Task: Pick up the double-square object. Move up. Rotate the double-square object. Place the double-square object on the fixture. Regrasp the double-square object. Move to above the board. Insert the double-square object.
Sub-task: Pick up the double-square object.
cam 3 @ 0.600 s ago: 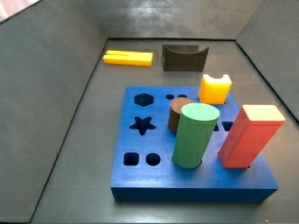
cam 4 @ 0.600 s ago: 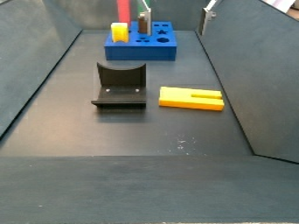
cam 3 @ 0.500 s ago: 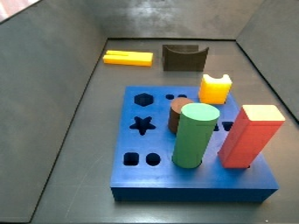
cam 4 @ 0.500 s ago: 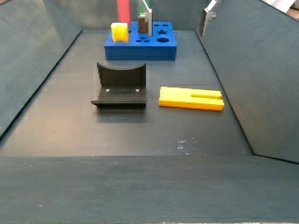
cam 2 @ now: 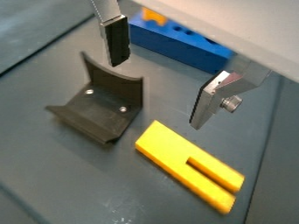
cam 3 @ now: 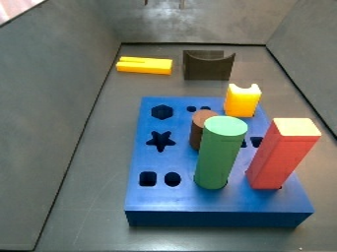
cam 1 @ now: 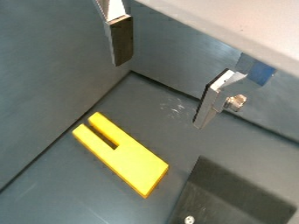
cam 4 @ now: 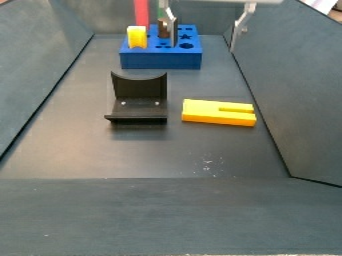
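In a wrist view my gripper (cam 1: 163,77) hangs open and empty above the yellow piece (cam 1: 121,153) on the floor. In a side view the piece (cam 4: 218,112) lies beside the fixture (cam 4: 136,98). I judge the pick-up is not begun; next I must descend.

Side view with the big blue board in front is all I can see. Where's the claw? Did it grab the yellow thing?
Observer: No. In a wrist view the gripper hangs open and empty above the floor, and the double-square object lies flat below it.
Operator: Does the yellow thing have a hole?
Observer: It has a slot cut in from one end, which shows in both wrist views.
Operator: Is anything sitting on the black thing?
Observer: No. A wrist view shows the fixture with a bare base plate.
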### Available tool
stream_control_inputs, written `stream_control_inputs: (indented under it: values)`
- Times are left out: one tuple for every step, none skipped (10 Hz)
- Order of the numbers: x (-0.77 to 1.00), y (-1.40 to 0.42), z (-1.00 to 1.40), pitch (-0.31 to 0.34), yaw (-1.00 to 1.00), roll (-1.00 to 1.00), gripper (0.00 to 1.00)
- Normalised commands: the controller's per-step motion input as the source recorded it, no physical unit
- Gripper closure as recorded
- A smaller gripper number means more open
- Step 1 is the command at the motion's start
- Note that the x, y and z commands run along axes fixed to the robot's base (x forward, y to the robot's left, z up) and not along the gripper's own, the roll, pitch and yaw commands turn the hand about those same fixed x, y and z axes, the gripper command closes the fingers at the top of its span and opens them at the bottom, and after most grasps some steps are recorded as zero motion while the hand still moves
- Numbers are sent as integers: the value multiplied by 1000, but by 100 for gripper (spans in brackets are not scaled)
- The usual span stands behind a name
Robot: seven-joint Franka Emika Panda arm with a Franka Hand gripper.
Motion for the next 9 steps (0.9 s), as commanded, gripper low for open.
stream_control_inputs:
  values:
    - [0, 0, -323, -19, -1000, 0, 0]
    - [0, 0, -334, -14, -1000, 0, 0]
    - [0, 0, -340, -13, -1000, 0, 0]
    - [0, 0, -329, -17, -1000, 0, 0]
    - [0, 0, -331, -19, -1000, 0, 0]
    - [0, 0, -337, -14, -1000, 0, 0]
    - [0, 0, -374, -26, -1000, 0, 0]
    - [0, 0, -409, -31, -1000, 0, 0]
    - [0, 0, -417, -33, -1000, 0, 0]
